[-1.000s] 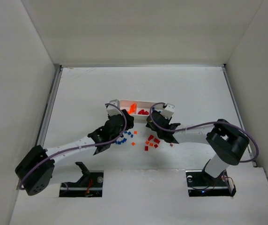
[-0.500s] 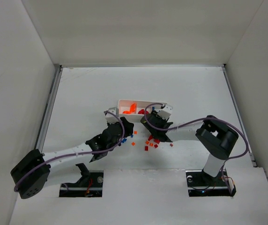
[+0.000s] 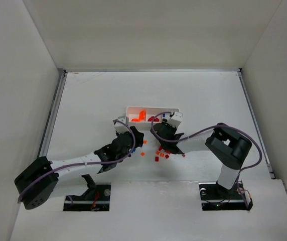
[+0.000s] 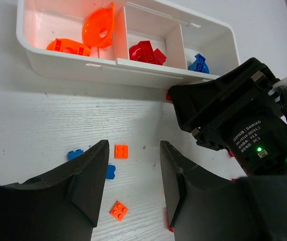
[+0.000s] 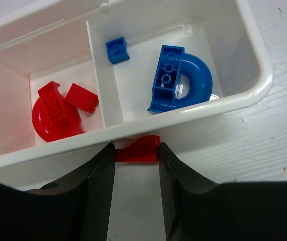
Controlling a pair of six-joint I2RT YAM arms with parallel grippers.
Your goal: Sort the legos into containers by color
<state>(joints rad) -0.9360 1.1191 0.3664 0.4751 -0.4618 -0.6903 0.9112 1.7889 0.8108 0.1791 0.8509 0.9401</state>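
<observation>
Clenching the right pincer [image 5: 136, 156] on a red brick [image 5: 141, 146] touching the tray's [image 5: 256, 83] near wall; calling for lifting over that rim, shifting left above the red compartment [image 5: 76, 75] before releasing. Holding the left pincer [image 4: 133, 160] released above an orange brick [image 4: 121, 151] on the worktop [image 4: 33, 115].

Red brick [image 5: 137, 149] between jaws, at tray [image 5: 208, 108] wall
</observation>
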